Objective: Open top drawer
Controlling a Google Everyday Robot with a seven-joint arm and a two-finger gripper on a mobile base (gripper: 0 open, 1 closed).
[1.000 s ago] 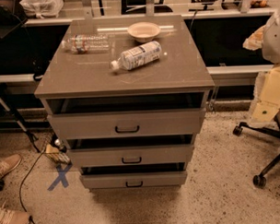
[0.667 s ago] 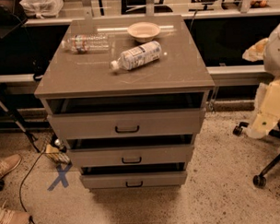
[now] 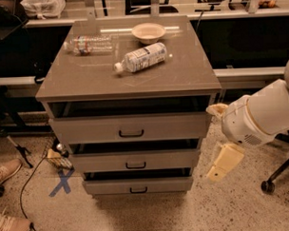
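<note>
The top drawer is the widest grey-beige front of the cabinet, with a small black bar handle at its centre. A dark gap shows between it and the cabinet top. Two narrower drawer fronts sit below it. My gripper is off the cabinet's right side, level with the top and middle drawers. Its cream fingers stand apart and hold nothing. It is to the right of the handle and does not touch the drawer.
On the cabinet top lie two plastic bottles and a bowl. A person's shoes and cables are on the floor at left, by a blue X mark. A chair wheel stands at right.
My arm and gripper have moved left and down, from far right toward the cabinet's right side. The drawers and the things on top have not moved.
</note>
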